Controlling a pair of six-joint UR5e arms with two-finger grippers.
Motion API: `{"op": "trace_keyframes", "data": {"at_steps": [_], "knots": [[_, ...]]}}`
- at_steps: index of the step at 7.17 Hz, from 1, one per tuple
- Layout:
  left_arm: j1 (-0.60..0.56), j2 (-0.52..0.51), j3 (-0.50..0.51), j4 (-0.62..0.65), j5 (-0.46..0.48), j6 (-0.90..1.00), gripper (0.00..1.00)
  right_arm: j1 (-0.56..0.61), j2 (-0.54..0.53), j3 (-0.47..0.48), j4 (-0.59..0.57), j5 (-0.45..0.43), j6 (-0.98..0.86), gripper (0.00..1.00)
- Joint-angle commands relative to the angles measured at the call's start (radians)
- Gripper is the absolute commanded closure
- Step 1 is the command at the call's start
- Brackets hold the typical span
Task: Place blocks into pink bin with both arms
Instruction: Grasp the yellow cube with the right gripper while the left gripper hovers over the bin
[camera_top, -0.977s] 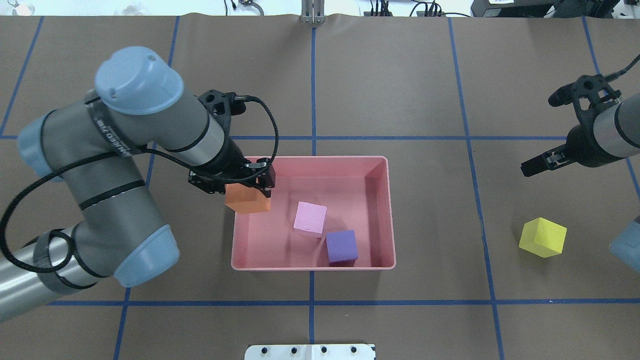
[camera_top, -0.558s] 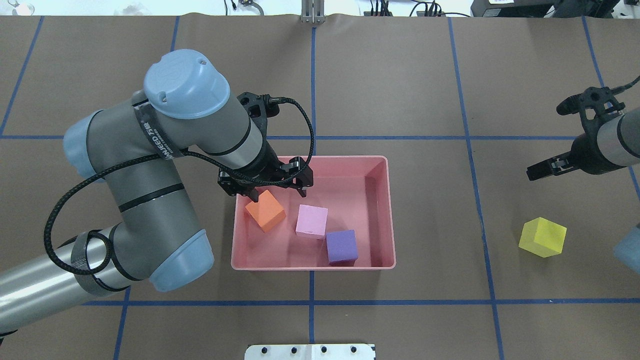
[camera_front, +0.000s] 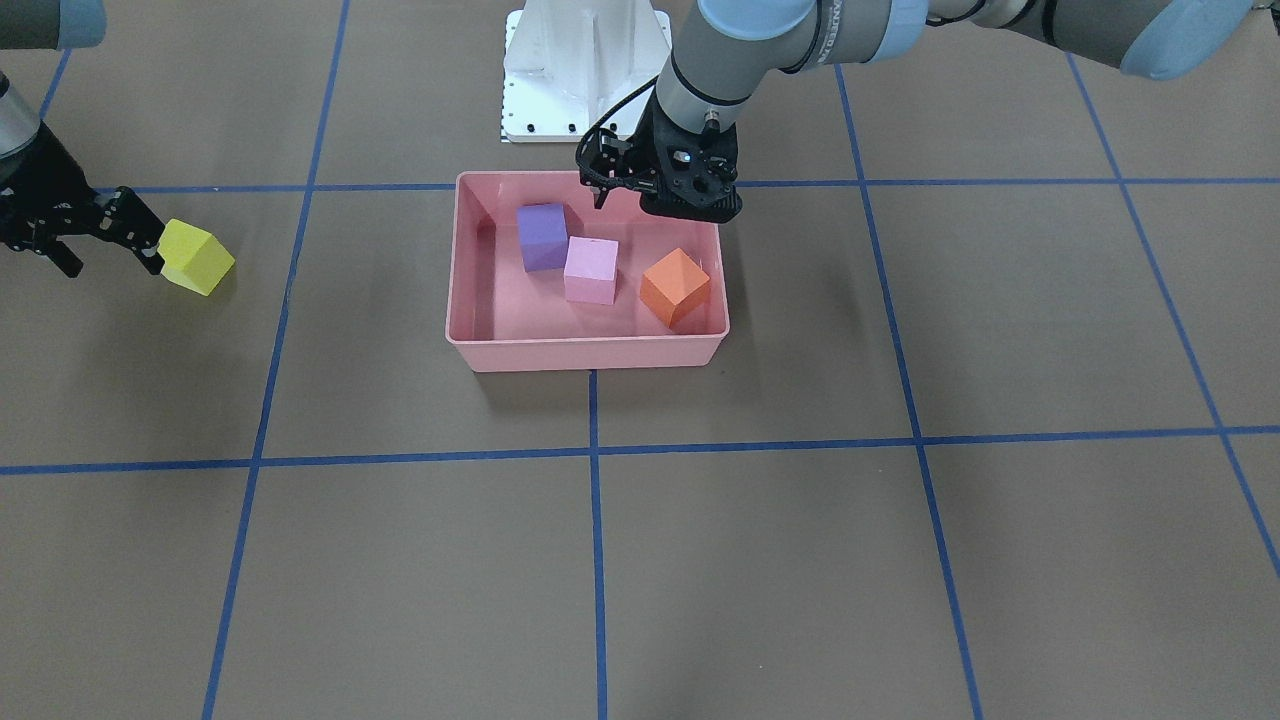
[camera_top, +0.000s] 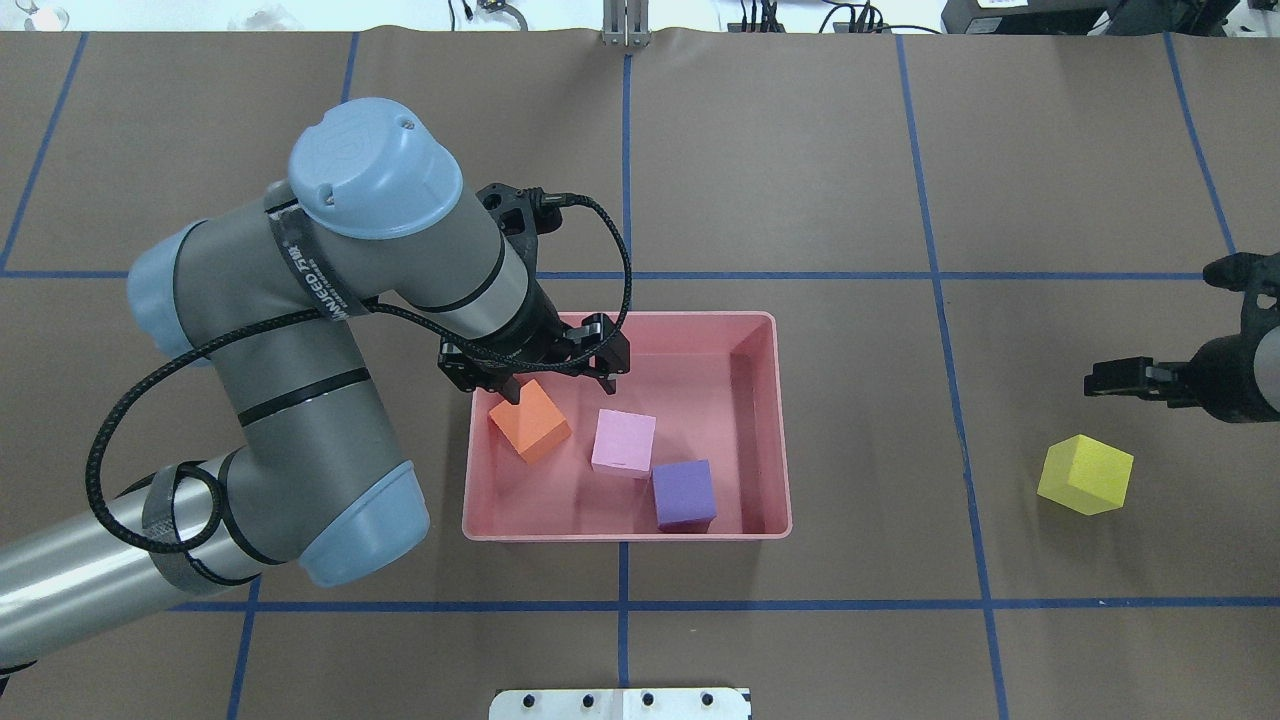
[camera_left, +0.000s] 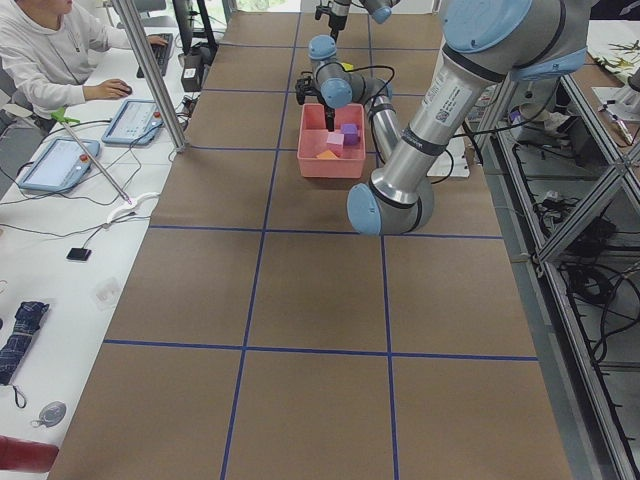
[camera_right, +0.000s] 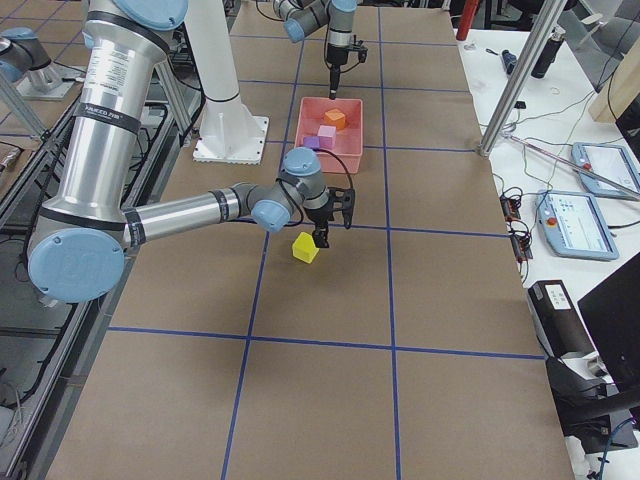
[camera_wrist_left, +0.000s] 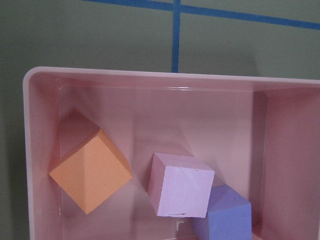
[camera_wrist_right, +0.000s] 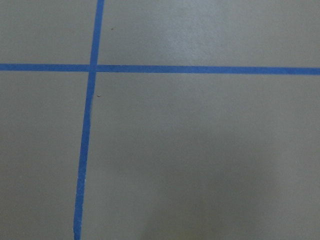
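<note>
The pink bin (camera_top: 765, 420) sits mid-table and holds the orange block (camera_top: 530, 420), the pale pink-lilac block (camera_top: 623, 443) and the purple block (camera_top: 684, 493). My left gripper (camera_top: 556, 384) is open and empty, above the bin's far left part, just beyond the orange block. The left wrist view looks down on the orange block (camera_wrist_left: 90, 172), the pink-lilac block (camera_wrist_left: 180, 185) and the purple block (camera_wrist_left: 225, 215). The yellow block (camera_top: 1085, 475) lies on the table far to the right. My right gripper (camera_front: 105, 255) is open, just beyond the yellow block (camera_front: 196, 257); its wrist view shows only table.
Brown table cover with a grid of blue tape lines. The white base pedestal (camera_top: 620, 703) stands at the near edge. In the exterior left view an operator (camera_left: 50, 55) sits at a side desk with tablets, off the table.
My left gripper moved right over the bin and opened; the orange block dropped into the bin. My right gripper moved nearer the robot, closer to the yellow block.
</note>
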Motion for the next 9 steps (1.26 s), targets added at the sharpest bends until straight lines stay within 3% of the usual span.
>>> {"op": "trace_keyframes", "data": {"at_steps": [1,4,6,9], "knots": [[0.000,0.003,-0.002,0.000,0.000,0.000,0.00,-0.154,-0.049,0.006,0.045,-0.170,0.178,0.00],[0.002,0.006,-0.001,0.000,0.000,0.002,0.00,-0.229,-0.117,0.011,0.094,-0.245,0.282,0.00],[0.003,0.008,-0.001,0.000,0.002,0.002,0.00,-0.327,-0.117,0.011,0.094,-0.352,0.379,0.00],[0.005,0.008,-0.001,0.000,0.003,0.002,0.00,-0.338,-0.117,0.011,0.088,-0.377,0.379,0.00]]}}
